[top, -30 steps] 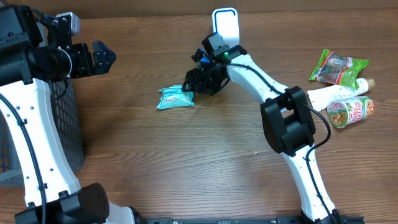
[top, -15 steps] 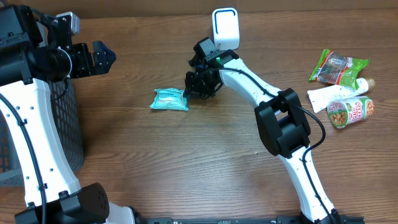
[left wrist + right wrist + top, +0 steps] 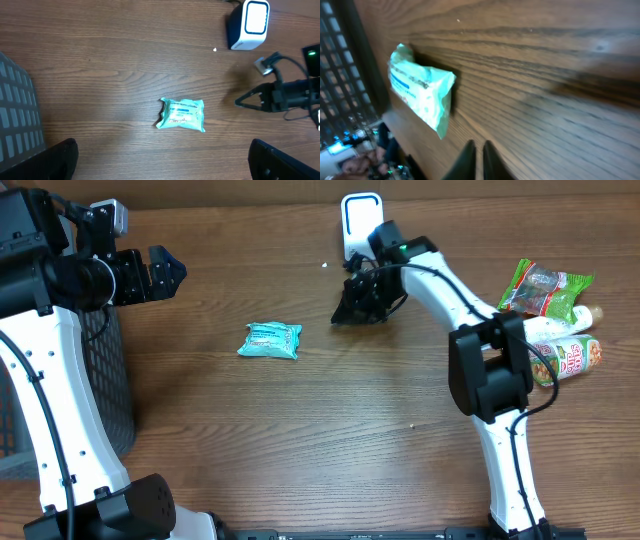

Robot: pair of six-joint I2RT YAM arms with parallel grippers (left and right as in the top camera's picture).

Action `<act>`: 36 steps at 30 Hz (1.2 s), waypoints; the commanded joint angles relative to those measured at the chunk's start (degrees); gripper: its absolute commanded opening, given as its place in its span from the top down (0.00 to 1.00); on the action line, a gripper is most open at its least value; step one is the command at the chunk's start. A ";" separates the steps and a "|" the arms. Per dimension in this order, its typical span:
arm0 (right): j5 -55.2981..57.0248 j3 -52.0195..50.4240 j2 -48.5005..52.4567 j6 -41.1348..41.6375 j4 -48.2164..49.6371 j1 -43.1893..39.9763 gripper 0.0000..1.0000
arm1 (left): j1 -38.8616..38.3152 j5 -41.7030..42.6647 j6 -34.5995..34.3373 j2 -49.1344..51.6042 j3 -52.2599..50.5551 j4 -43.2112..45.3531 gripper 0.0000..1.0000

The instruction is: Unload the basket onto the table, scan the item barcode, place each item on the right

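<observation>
Right claw (image 3: 338,318) clenched on nothing, tips low over the wooden table (image 3: 300,440), just in front of the white barcode scanner (image 3: 361,220). Teal packet (image 3: 270,340) lay flat on the table, farther left of the scanner, clear of both claws. Left claw (image 3: 167,275) spread wide and empty, well left of the scanner, above a dark mesh basket (image 3: 105,390).

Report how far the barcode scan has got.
Done: nothing visible; the teal packet lies on the table, apart from the scanner. In hand: nothing; the right gripper is shut and empty, roughly between the two. To do: pick up the packet and show its barcode to the scanner.
</observation>
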 commanded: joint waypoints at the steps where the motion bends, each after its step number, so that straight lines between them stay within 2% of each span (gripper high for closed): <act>1: 1.92 -1.25 -4.42 3.67 0.66 2.01 0.70 | 0.35 -0.22 -0.17 -0.22 0.59 0.09 0.00; 3: 1.95 -3.15 -4.42 7.54 2.82 3.41 0.56 | 0.35 -0.22 -0.17 -0.22 0.59 0.09 0.00; 4: 1.97 -4.02 -4.42 8.94 3.98 4.17 0.52 | 0.35 -0.22 -0.17 -0.22 0.59 0.09 0.00; 8: 4.70 -8.81 -4.39 15.85 11.47 8.85 0.51 | 0.35 -0.24 -0.17 -0.22 0.59 0.09 0.00; 11: 10.45 -11.58 -4.39 22.51 16.35 11.85 0.39 | 0.35 -0.24 -0.17 -0.22 0.59 0.09 0.00; 15: 12.94 -12.87 -4.28 24.20 23.52 14.97 0.30 | 0.26 -0.22 -0.17 -0.22 0.59 0.09 0.00; 17: 15.15 -12.87 -4.22 26.12 26.05 16.09 0.21 | 0.26 -0.24 -0.17 -0.22 0.59 0.09 0.00; 21: 19.15 -12.87 -3.82 29.49 29.68 17.77 0.20 | 0.26 -0.24 -0.17 -0.22 0.59 0.09 0.00; 23: 21.16 -12.87 -3.52 30.45 29.86 18.27 0.24 | 0.26 -0.22 -0.17 -0.22 0.59 0.09 0.00; 25: 22.71 -12.87 -2.93 30.53 29.88 18.64 0.41 | 0.26 -0.24 -0.17 -0.22 0.59 0.09 0.00; 26: 23.04 -12.90 -2.73 30.51 29.79 18.69 0.58 | 0.26 -0.22 -0.17 -0.22 0.59 0.09 0.00; 27: 23.17 -12.90 -2.23 30.51 29.79 18.67 0.69 | 0.26 -0.24 -0.17 -0.22 0.59 0.09 0.00; 30: 23.15 -12.90 -1.40 29.81 29.59 18.40 0.90 | 0.26 -0.22 -0.17 -0.22 0.59 0.09 0.00; 32: 21.88 -12.83 -1.44 27.08 29.57 17.77 0.96 | 0.26 -0.22 -0.17 -0.22 0.59 0.09 0.00; 36: 7.69 -12.35 -3.26 13.94 29.49 14.23 0.96 | 0.26 -0.22 -0.17 -0.22 0.59 0.09 0.00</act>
